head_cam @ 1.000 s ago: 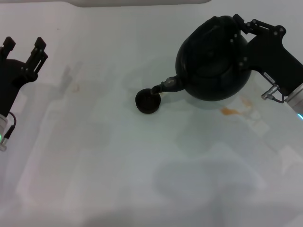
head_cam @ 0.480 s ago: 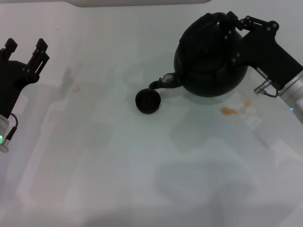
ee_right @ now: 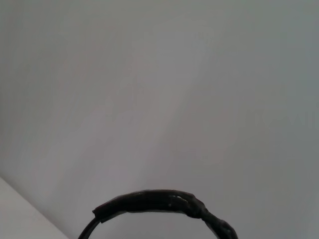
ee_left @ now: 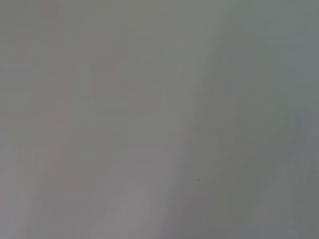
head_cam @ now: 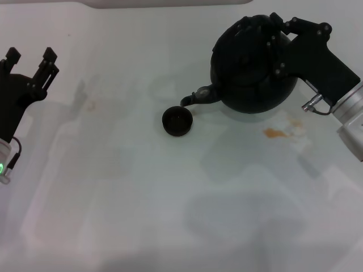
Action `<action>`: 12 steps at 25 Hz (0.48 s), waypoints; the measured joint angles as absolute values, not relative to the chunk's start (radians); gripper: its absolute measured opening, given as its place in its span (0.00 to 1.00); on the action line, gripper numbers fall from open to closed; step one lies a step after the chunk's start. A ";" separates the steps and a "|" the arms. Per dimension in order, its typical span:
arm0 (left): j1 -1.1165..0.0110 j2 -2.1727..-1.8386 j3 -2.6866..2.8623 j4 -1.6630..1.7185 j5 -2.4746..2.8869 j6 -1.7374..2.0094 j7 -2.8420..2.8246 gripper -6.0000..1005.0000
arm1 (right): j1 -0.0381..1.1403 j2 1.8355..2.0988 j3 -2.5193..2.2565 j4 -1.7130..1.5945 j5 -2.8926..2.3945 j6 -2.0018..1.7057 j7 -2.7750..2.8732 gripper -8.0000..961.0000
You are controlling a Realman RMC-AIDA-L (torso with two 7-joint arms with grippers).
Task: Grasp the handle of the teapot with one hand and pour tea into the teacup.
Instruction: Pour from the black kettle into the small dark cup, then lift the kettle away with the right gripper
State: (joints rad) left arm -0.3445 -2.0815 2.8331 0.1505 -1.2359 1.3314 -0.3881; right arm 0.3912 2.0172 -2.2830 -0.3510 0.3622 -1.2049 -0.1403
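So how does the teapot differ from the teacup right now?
The teapot is far bigger than the teacup. The teapot has a spout and a top handle; the teacup has neither. The right gripper holds the teapot by its handle, tipped toward the teacup, while the teacup sits untouched on the table. The left gripper waits open, far off. Both are round and black.

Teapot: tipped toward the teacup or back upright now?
Tipped toward the teacup: the teapot, held by the right tool, has its spout beside the teacup, no stream visible.
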 joint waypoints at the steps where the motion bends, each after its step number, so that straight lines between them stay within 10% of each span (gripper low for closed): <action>1: -0.344 -2.082 2.833 0.151 -1.236 1.331 -0.388 0.82 | 0.391 2.017 -2.283 -0.352 0.362 -1.206 -0.148 0.15; 12: -0.346 -2.080 2.831 0.160 -1.238 1.317 -0.388 0.82 | 0.390 2.017 -2.288 -0.367 0.355 -1.211 -0.231 0.14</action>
